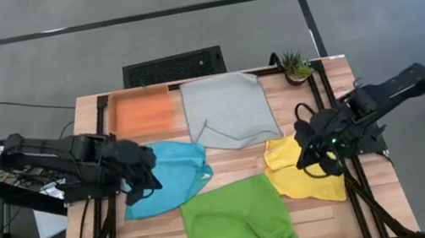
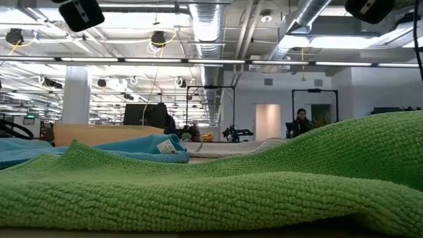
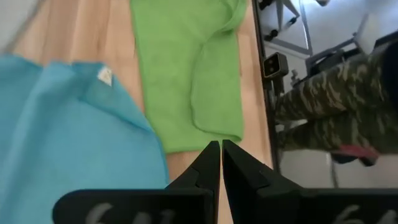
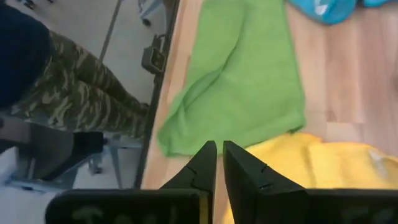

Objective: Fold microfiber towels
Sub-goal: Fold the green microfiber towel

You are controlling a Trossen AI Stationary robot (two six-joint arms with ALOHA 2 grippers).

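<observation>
Four towels lie crumpled on the wooden table: lime green at the near middle, sky blue at the left, pale grey at the far middle, yellow at the right. My left gripper is shut and empty, raised above the blue towel's left part. My right gripper is slightly open and empty, raised above the yellow towel. The green towel shows ahead of both pairs of fingers and fills the lower half of the low view.
A shallow orange tray sits at the far left corner and a small potted plant at the far right. A person in camouflage trousers stands just past the table's near edge. Bare wood shows between the towels.
</observation>
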